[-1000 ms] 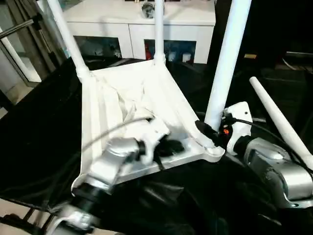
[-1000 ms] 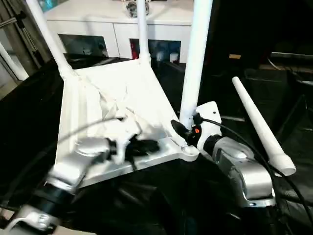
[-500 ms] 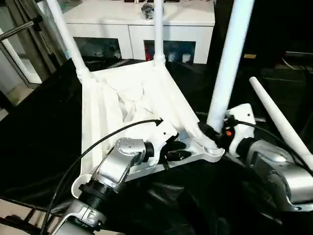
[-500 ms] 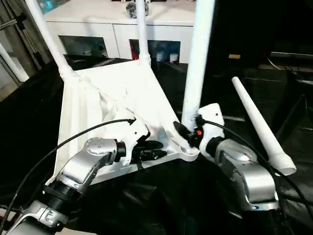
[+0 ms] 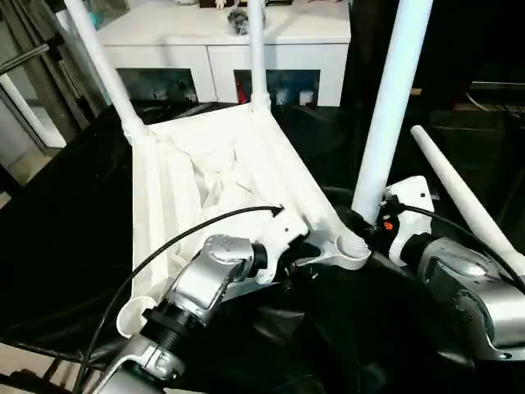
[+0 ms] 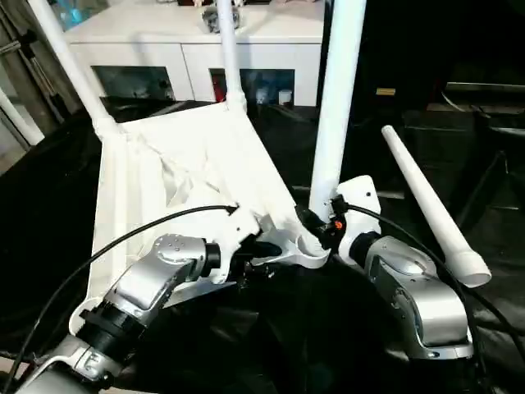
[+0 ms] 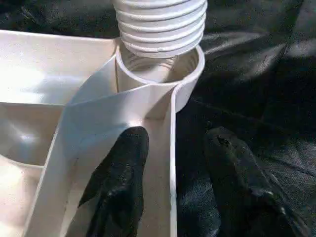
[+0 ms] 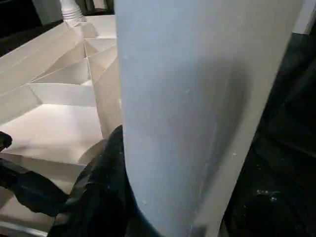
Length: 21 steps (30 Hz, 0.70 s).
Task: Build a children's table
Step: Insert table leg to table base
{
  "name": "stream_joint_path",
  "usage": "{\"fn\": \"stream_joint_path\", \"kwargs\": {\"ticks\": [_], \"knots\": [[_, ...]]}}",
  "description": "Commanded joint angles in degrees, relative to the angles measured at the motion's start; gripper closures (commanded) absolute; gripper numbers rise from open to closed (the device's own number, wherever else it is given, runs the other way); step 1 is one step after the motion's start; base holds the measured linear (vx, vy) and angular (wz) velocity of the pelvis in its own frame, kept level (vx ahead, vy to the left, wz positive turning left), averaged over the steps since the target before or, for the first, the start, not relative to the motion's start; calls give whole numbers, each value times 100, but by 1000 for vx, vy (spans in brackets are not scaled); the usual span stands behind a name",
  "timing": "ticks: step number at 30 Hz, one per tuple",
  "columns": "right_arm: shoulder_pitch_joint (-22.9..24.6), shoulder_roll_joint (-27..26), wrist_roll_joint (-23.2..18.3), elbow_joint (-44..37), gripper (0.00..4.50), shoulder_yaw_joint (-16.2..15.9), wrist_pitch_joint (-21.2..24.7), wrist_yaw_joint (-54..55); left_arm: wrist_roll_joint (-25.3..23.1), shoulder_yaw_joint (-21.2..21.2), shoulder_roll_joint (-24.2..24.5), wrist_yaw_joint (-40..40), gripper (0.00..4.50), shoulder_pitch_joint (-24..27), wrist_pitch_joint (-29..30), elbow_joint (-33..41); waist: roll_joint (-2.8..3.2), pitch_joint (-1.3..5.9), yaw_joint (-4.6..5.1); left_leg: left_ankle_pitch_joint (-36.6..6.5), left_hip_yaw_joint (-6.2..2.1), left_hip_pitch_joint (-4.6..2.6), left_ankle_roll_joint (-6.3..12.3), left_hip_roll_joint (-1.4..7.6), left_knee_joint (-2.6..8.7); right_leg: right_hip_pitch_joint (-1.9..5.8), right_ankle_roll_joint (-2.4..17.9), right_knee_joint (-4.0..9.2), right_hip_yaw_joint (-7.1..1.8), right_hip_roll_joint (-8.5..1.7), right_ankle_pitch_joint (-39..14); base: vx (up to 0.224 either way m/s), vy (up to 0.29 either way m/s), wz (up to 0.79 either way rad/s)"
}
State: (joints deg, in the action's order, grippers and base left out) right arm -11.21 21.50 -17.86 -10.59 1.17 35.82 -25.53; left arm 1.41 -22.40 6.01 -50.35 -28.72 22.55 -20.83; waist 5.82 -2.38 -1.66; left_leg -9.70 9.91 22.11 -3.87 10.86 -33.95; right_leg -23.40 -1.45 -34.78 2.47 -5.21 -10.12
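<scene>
Lying upside down: the white tabletop (image 5: 205, 176) is resting on black sheeting (image 5: 66, 222) over the bench, ribbed underside facing up
Look: glossy white plastic, raised ribs crossing the underside, a round socket at each corner, the nearest left socket (image 5: 131, 314) standing empty
Far legs: two white legs, one (image 5: 102, 66) at the far-left corner and one (image 5: 256, 49) at the far-right corner, are standing in their sockets, long axes pointing up, the left one leaning outward
Near-right leg: a thick white leg (image 5: 385, 115) is rising nearly upright above the near-right socket (image 5: 351, 246); in the left wrist view its threaded end (image 7: 160, 24) is held above the socket's far rim
Loose leg: the fourth leg (image 6: 422, 201) is lying aslant off the tabletop's right side, wide end nearer the camera, narrow end pointing away
Left gripper (image 7: 173, 182): it is standing open, straddling the tabletop's near edge wall just beside the near-right socket, one finger (image 7: 121, 173) inside the rim and one outside over the sheeting
Right gripper (image 5: 354, 223): it is clasping the base of the near-right leg
Behind: a white cabinet (image 5: 230, 41) is standing beyond the bench
</scene>
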Motion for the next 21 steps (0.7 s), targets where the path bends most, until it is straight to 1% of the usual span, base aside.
{"fn": "stream_joint_path", "kwargs": {"ticks": [1, 2, 3, 4, 6, 7, 9, 12, 13, 14, 16, 17, 18, 19, 20, 21], "knots": [[-50, 7, -22, -149, 258, 19, 44, -5, -126, 3, 81, 157, 277, 7, 190, -191, -133, 325, 12, -1630, -32, -33, 210, 59, 377, 255, 734, 612, -109, -161, -2487, 0, 0, 0], [-50, 7, -22, -149, 258, 19, 44, -5, -126, 3, 81, 157, 290, 7, 190, -191, -134, 325, 14, -1627, -33, -32, 210, 57, 377, 254, 721, 616, -108, -159, -2506, 0, 0, 0], [-45, -4, -36, -182, 258, 10, 62, 0, -136, 17, 105, 189, 304, 7, 200, -192, -151, 321, 15, -1639, -31, -31, 214, 58, 379, 251, 708, 623, -107, -160, -2542, 0, 0, 0], [-33, -12, -49, -218, 258, -6, 78, 0, -99, 70, 124, 216, 311, 20, 278, -157, -146, 316, 17, -1673, -37, -34, 211, 55, 382, 242, 669, 631, -104, -161, -2674, 0, 0, 0], [-26, -10, -58, -234, 258, -11, 85, -6, -75, 97, 129, 225, 315, 26, 320, -139, -147, 311, 22, -1707, -36, -34, 208, 51, 380, 233, 635, 645, -101, -159, -2756, 0, 0, 0], [-23, -15, -52, -224, 258, -24, 76, -8, -50, 127, 151, 231, 323, 59, 380, -76, -148, 313, 31, -1725, -39, -37, 201, 52, 382, 227, 588, 650, -98, -160, -2843, 0, 0, 0], [-25, -15, -51, -218, 258, -30, 73, -13, -43, 125, 188, 204, 351, 92, 428, 4, -143, 312, 38, -1730, -43, -34, 201, 49, 384, 222, 572, 657, -95, -159, -2869, 0, 0, 0], [-33, -20, -51, -216, 258, -40, 76, -19, -58, 95, 324, 183, 360, 189, 597, 191, -142, 309, 69, -1746, -54, -14, 203, 54, 397, 226, 584, 644, -92, -161, -2825, 0, 0, 0], [-42, -18, -50, -208, 258, -47, 73, -29, -106, 61, 401, 193, 372, 230, 630, 240, -169, 317, 106, -1753, -50, -16, 216, 55, 393, 221, 598, 645, -92, -153, -2779, 0, 0, 0], [-42, -18, -50, -208, 258, -47, 73, -29, -106, 61, 401, 193, 397, 230, 630, 240, -153, 323, 101, -1739, -57, -22, 216, 61, 393, 223, 621, 631, -95, -161, -2732, 0, 0, 0], [-79, -9, -46, -182, 258, -90, 72, -79, -227, -32, 630, 162, 406, 348, 626, 332, -143, 321, 125, -1705, -61, 2, 231, 61, 400, 239, 651, 622, -95, -165, -2638, 0, 0, 0], [-79, -9, -46, -182, 258, -90, 72, -79, -227, -32, 630, 162, 416, 348, 626, 332, -196, 324, 132, -1685, -65, 17, 249, 63, 404, 248, 652, 600, -95, -168, -2629, 0, 0, 0], [-84, -9, -47, -182, 258, -96, 74, -86, -239, -40, 662, 157, 416, 367, 622, 352, -178, 315, 152, -1705, -52, 8, 255, 58, 397, 232, 638, 623, -95, -169, -2717, 0, 0, 0], [-92, -4, -47, -174, 258, -103, 72, -100, -243, -40, 699, 138, 430, 387, 624, 378, -179, 313, 156, -1708, -53, 4, 249, 59, 394, 229, 636, 627, -97, -171, -2740, 0, 0, 0], [-96, -2, -47, -170, 258, -105, 71, -106, -244, -40, 715, 129, 441, 395, 625, 390, -199, 310, 166, -1699, -53, 5, 250, 58, 394, 230, 639, 626, -100, -171, -2753, 0, 0, 0], [-97, -1, -47, -169, 258, -106, 71, -108, -244, -39, 719, 127, 447, 397, 626, 393, -189, 303, 178, -1726, -50, 3, 246, 54, 392, 221, 620, 639, -98, -171, -2840, 0, 0, 0]]}}
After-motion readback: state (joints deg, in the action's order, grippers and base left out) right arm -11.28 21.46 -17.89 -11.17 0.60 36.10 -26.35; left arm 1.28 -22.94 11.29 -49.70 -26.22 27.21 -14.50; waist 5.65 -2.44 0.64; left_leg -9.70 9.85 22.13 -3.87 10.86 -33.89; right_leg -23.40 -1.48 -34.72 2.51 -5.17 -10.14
